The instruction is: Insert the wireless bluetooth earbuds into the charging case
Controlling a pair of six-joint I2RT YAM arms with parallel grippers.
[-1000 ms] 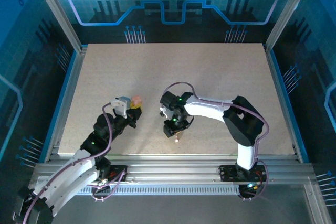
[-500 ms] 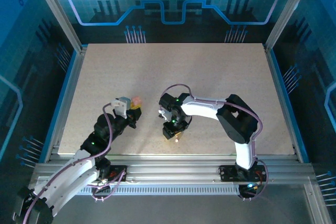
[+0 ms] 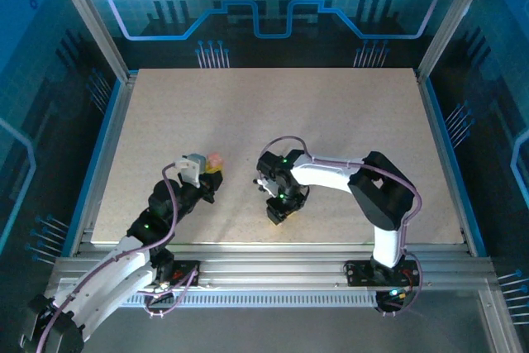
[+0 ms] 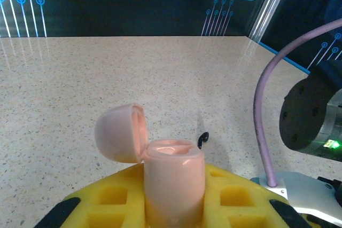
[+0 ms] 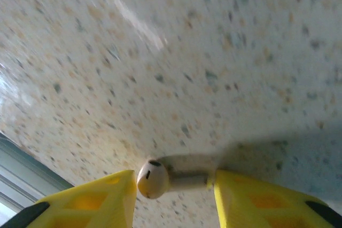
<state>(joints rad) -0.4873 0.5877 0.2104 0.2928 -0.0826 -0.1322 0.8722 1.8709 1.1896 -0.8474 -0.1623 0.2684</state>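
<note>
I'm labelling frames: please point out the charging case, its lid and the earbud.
charging case (image 4: 173, 182): left wrist view, front of its body.
lid (image 4: 116, 132): left wrist view, its outer dome.
earbud (image 5: 181, 178): right wrist view, its stem.

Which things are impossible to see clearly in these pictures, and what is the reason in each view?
- Right wrist: the earbud lies between the right gripper fingers; blur and the bottom edge hide whether they clamp it.
- Top external: the right gripper itself covers that earbud.
- Left wrist: the open charging case hides its sockets behind its own rim; the dark speck on the table is too small to identify.
</note>
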